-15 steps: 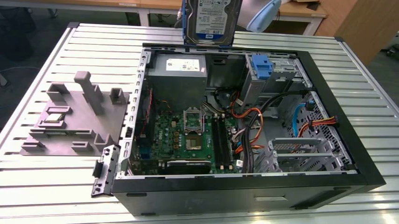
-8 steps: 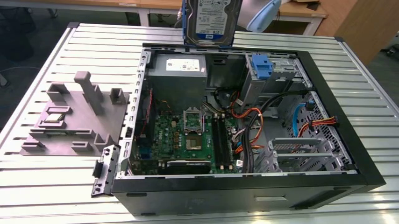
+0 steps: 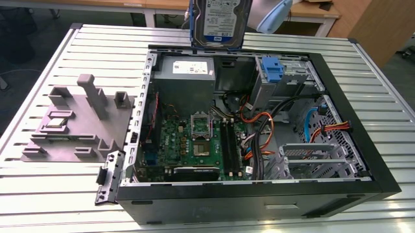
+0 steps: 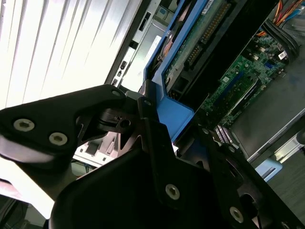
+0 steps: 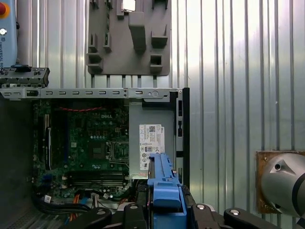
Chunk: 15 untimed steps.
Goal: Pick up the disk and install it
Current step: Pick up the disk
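— Where do we find the disk point(image 3: 218, 20)?
— In the exterior view we see it held upright in the air, over the far wall of the open computer case point(image 3: 363, 160), above the grey power supply point(image 3: 186, 73).
— How does it look to us?
— A flat rectangle with a pale label that has a blue patch. A blue carrier bracket runs down its sides.
— And the gripper point(image 5: 165, 212)?
— In the first wrist view we see its black fingers point(image 5: 202, 212) clamped on that blue bracket, one on each side.
— Anything beside the case?
— A grey fixture point(image 3: 77, 121) on the slatted table point(image 3: 65, 194), at the exterior view's left.
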Each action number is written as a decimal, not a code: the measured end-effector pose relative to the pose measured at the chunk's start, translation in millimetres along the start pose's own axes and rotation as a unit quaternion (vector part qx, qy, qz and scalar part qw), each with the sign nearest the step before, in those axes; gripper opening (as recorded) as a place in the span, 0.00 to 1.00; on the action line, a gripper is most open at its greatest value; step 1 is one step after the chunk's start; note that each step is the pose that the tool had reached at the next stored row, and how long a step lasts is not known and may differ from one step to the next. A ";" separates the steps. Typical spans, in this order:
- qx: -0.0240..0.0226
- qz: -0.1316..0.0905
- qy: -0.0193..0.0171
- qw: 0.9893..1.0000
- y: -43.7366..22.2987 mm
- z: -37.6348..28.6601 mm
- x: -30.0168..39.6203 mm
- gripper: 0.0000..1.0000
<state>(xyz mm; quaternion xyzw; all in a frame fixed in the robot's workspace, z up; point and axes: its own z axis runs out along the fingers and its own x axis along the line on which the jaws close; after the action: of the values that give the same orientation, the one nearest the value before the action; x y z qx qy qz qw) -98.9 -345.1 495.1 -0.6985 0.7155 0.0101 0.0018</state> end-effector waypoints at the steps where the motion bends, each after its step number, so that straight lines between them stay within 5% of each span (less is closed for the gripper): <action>1: 0.000 0.000 0.000 1.000 0.0 0.0 0.2 0.37; 15: 0.000 0.000 0.000 1.000 -0.1 -0.1 3.9 0.37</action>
<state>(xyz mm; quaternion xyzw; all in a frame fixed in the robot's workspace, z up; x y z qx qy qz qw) -98.9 -349.0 495.1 -0.6985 0.7155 0.0101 0.0018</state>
